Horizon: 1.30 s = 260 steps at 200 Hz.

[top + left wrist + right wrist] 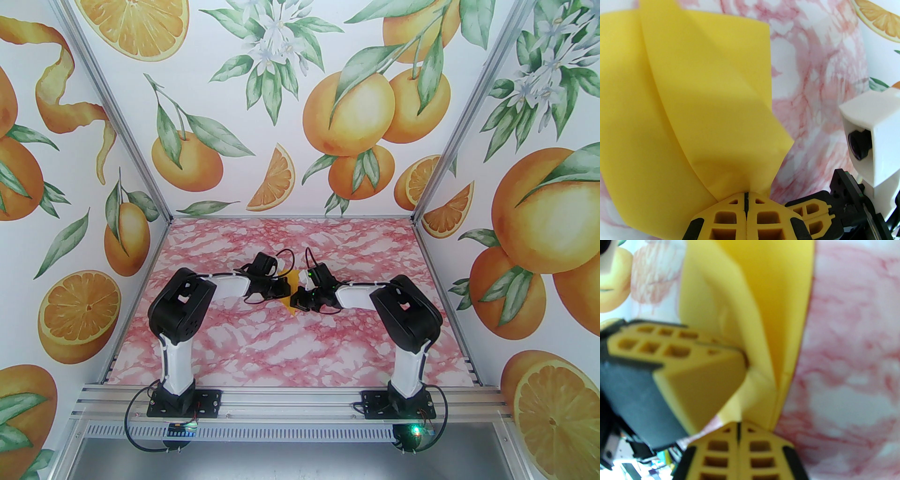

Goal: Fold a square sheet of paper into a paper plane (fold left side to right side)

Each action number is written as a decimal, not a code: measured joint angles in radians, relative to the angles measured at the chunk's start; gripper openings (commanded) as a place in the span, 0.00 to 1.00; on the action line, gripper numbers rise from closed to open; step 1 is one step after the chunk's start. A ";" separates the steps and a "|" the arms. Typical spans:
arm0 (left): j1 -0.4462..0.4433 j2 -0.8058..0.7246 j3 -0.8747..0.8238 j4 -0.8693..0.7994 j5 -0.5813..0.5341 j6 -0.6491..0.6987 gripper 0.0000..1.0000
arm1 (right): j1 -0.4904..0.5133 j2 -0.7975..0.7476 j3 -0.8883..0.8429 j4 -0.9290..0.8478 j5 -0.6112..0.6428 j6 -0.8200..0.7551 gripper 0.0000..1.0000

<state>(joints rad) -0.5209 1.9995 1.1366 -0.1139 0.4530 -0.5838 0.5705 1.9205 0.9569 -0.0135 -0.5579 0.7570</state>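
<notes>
Pink marble tabletop [281, 347], mid-frame in top view: square sheet of paper [693, 93] bowed up between arms. Left gripper [746, 194] pinched tight on corner. Right gripper [738, 425] clamped on nearby edge, likely anchoring sheet while left side carries over. Fold not yet flat.

Table top [290, 347]: pink-and-white marble print, under and around the jaws. Back wall [290, 117] beyond the jaws, left wall [56, 187] and right wall [539, 211] to either side of them: white, printed with oranges, slices, leaves, blossoms. Aluminium post [117, 117] at each far corner. Aluminium rail [290, 398] along the near edge. Light bright, even.
</notes>
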 measured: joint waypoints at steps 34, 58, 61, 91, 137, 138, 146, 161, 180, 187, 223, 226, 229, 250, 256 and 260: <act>0.038 0.042 0.067 -0.026 -0.003 0.031 0.04 | -0.002 0.004 0.008 -0.013 -0.005 -0.019 0.00; 0.065 0.076 0.119 -0.050 0.008 0.050 0.04 | -0.002 0.004 0.008 -0.014 -0.005 -0.024 0.00; 0.067 0.079 0.127 -0.055 0.011 0.053 0.04 | -0.002 0.004 0.008 -0.014 -0.005 -0.025 0.00; 0.084 0.127 0.211 -0.127 0.040 0.081 0.04 | -0.002 0.004 0.008 -0.013 -0.005 -0.025 0.00; 0.110 0.208 0.344 -0.217 0.094 0.108 0.05 | -0.002 0.005 0.002 0.011 0.000 -0.024 0.00; 0.111 0.209 0.346 -0.217 0.095 0.109 0.05 | -0.002 0.005 0.002 0.011 0.000 -0.024 0.00; 0.116 0.222 0.366 -0.230 0.103 0.112 0.05 | -0.002 0.005 0.001 0.013 0.000 -0.023 0.00; 0.127 0.244 0.403 -0.244 0.114 0.118 0.06 | -0.002 0.005 -0.001 0.017 0.000 -0.022 0.00; 0.143 0.271 0.452 -0.252 0.104 0.120 0.07 | -0.002 0.005 -0.002 0.019 0.000 -0.021 0.00; 0.152 0.282 0.474 -0.251 0.089 0.122 0.06 | -0.002 0.005 -0.003 0.019 0.000 -0.021 0.00; 0.213 0.313 0.537 -0.236 0.010 0.121 0.06 | -0.002 0.005 -0.004 0.022 0.000 -0.021 0.00; 0.218 0.313 0.537 -0.234 0.008 0.121 0.07 | -0.002 0.005 -0.004 0.021 0.000 -0.021 0.00; 0.224 0.313 0.537 -0.232 0.005 0.119 0.07 | -0.002 0.005 -0.004 0.021 0.000 -0.021 0.00; 0.244 0.306 0.520 -0.198 0.011 0.093 0.08 | -0.002 0.004 -0.003 0.018 0.000 -0.021 0.00; 0.244 0.294 0.499 -0.181 0.014 0.085 0.09 | -0.002 0.004 -0.003 0.017 0.000 -0.021 0.00; 0.241 0.281 0.483 -0.174 0.018 0.081 0.09 | -0.002 0.004 -0.003 0.017 0.000 -0.021 0.00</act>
<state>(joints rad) -0.2798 2.2807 1.6196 -0.2882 0.4709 -0.5030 0.5690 1.9244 0.9539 0.0032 -0.5579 0.7357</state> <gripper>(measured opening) 0.083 0.042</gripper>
